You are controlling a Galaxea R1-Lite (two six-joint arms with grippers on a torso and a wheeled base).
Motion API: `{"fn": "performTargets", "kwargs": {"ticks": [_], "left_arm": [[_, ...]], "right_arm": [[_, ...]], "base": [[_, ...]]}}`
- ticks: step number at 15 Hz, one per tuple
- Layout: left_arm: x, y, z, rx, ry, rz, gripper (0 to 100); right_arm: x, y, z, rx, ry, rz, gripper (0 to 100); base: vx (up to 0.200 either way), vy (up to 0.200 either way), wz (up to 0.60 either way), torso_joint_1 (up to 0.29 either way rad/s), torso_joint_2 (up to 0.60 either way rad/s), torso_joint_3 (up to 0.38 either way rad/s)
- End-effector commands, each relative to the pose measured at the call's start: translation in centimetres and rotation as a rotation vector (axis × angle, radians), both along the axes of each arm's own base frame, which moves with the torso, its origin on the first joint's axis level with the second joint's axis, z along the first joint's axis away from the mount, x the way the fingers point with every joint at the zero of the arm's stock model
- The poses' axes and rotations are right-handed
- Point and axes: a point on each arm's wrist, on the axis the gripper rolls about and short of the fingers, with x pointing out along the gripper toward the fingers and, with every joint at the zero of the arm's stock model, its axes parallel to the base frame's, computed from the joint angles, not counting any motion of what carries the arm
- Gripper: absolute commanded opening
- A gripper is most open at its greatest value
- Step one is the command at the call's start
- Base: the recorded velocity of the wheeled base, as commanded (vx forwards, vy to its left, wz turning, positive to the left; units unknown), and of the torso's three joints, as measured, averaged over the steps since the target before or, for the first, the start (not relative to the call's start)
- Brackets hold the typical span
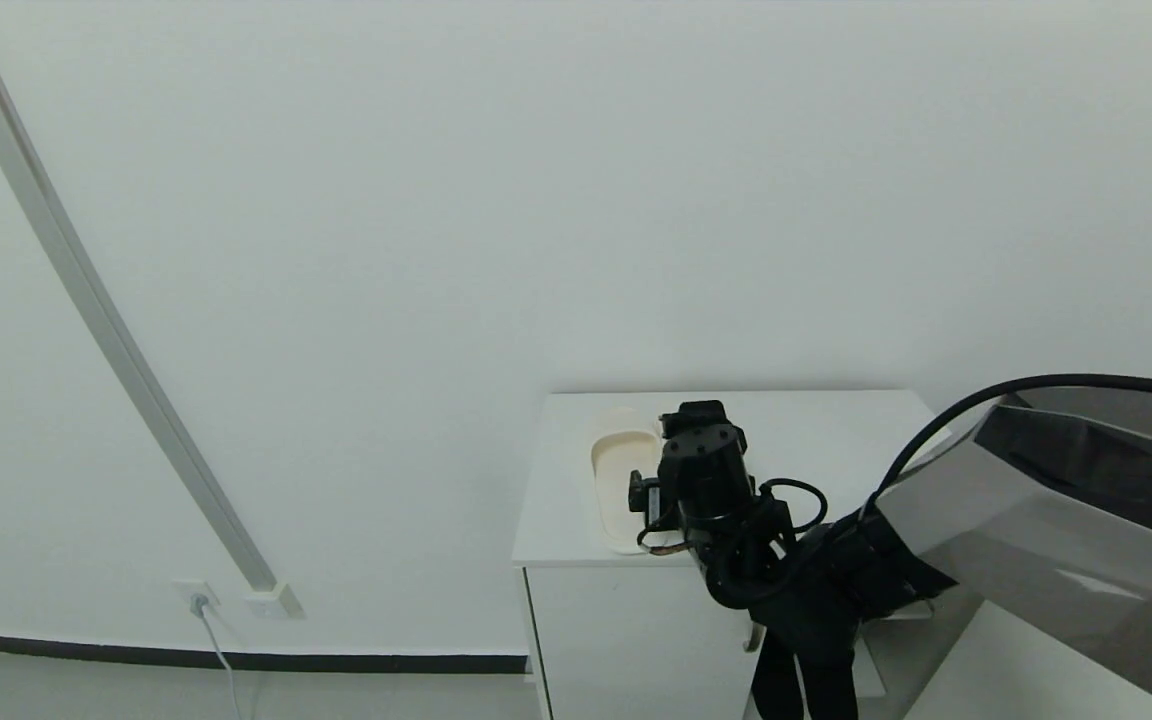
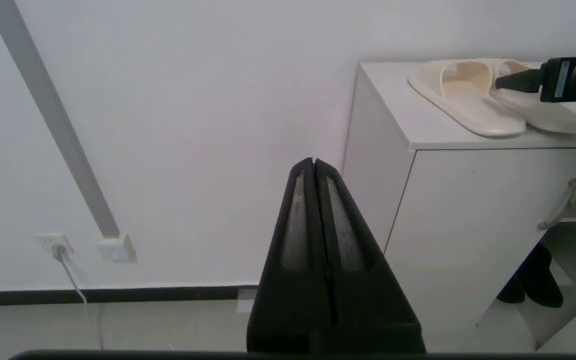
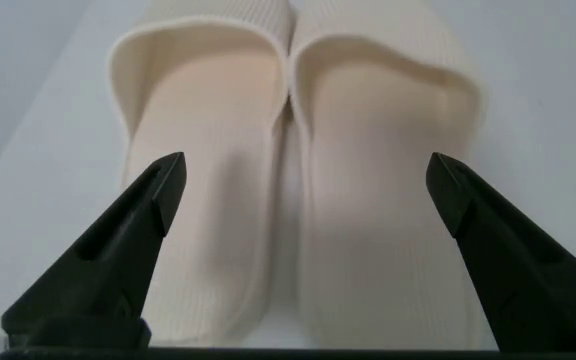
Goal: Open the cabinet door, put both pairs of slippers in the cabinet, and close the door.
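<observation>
White wall (image 1: 576,200) takes up most of the head view, crossed by a pale cable conduit (image 1: 106,320) that slants down to a wall socket (image 1: 196,595) with a cord (image 1: 221,660) plugged into it. Against the wall stands the white cabinet (image 1: 626,640).

The cream slippers (image 1: 616,500) lie on the cabinet's top, towards its left side. They are flat, side by side and touching along their inner edges. Their long axis runs from the front edge of the top towards the wall. The toe bands are at the wall end and the open heels at the front edge, nearest the robot.

The right gripper (image 3: 305,170) is held over the heel end of the pair. Its two dark fingers (image 3: 118,250) are spread wide, one over each slipper, inside the pair's outer edges. The wrist view does not settle whether the fingertips touch the cabinet top. From the left wrist camera, the same gripper shows with its tip at the near slipper's band.

The left gripper (image 2: 314,165) is off to the cabinet's left and higher than its top. Its fingers are pressed flat together with nothing between them.

On the cabinet's front, a door handle (image 2: 571,200) shows. Below it is an open space where a dark pair (image 2: 536,282) of footwear sits inside, too dim to make out further.
</observation>
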Motion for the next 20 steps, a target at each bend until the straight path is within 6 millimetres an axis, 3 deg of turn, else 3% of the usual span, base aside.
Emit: {"fn": "performTargets", "kwargs": {"ticks": [1,17,18,20], "left_arm": [[0.0,0.0,0.0,0.0,0.001,0.001,0],[0.0,0.0,0.0,-0.003,0.001,0.002,0],[0.0,0.0,0.0,-0.003,0.001,0.002,0],[0.0,0.0,0.0,-0.003,0.001,0.002,0]], "right_arm": [[0.7,0.3,-0.4,-0.003,-0.005,-0.003,100],[6.8,1.4,-2.7,0.016,-0.016,-0.026,100],[6.9,1.4,-2.8,0.016,-0.016,-0.027,0],[6.9,1.4,-2.8,0.015,-0.017,-0.025,0]], "base": [[0.0,0.0,0.0,0.0,0.0,0.0],[0.0,0.0,0.0,0.0,0.0,0.0],[0.0,0.0,0.0,0.0,0.0,0.0],[0.0,0.0,0.0,0.0,0.0,0.0]]}}
